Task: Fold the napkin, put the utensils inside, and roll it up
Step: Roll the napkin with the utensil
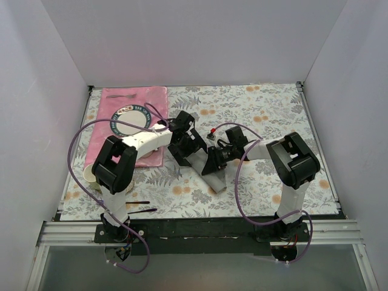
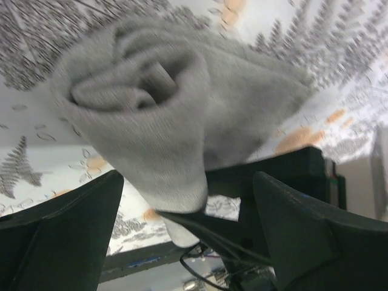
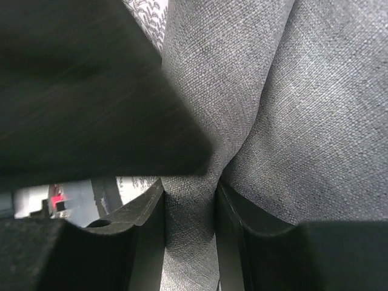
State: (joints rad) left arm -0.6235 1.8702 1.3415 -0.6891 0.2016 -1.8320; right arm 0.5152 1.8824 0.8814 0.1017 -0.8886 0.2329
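Note:
The grey napkin (image 1: 206, 171) lies rolled into a tube at the table's middle. In the left wrist view its spiral end (image 2: 145, 103) faces the camera, blurred. My left gripper (image 1: 183, 147) is open, its two fingers (image 2: 60, 233) spread wide at either side below that end (image 2: 188, 203), not pinching it. My right gripper (image 1: 213, 161) is shut on a fold of the napkin (image 3: 285, 109), with cloth squeezed between its jaws (image 3: 189, 230). No orange-tan utensil shows in any view; it is hidden or out of view.
A pink placemat (image 1: 142, 97) with a round plate (image 1: 129, 120) lies at the back left. A pale cup (image 1: 89, 174) sits behind my left arm. Two thin black utensils (image 1: 143, 210) lie near the front edge. White walls enclose the floral tablecloth (image 1: 273, 115).

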